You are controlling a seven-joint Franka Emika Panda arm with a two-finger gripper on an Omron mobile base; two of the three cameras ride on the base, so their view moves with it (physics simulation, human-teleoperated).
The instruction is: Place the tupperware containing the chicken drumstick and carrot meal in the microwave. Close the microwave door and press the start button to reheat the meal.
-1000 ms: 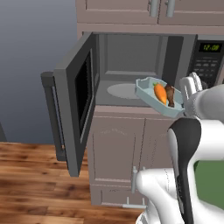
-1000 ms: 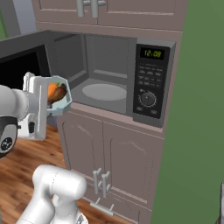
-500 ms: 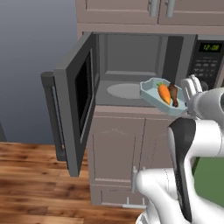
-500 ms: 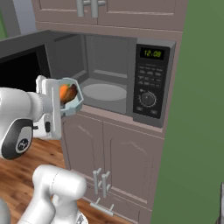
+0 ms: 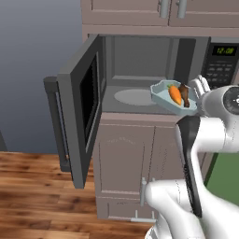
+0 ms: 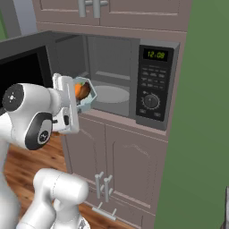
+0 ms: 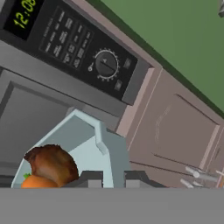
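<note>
Apparently one carrot [image 5: 174, 94], one drumstick [image 5: 184, 94], one tupperware [image 5: 163, 96].

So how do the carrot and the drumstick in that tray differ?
The carrot is bright orange and tapers to a point; the chicken drumstick is dark brown and blunter. The carrot lies on the side nearer the open door, the drumstick nearer the gripper. Both look about equally long and lie side by side in the tray.

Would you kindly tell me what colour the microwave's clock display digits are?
Green digits on the black control panel's display, clearest in the right base view.

Matt plastic tupperware [image 5: 164, 95], smooth grey microwave [image 5: 140, 60], wood-plank floor [image 5: 37, 196]
</note>
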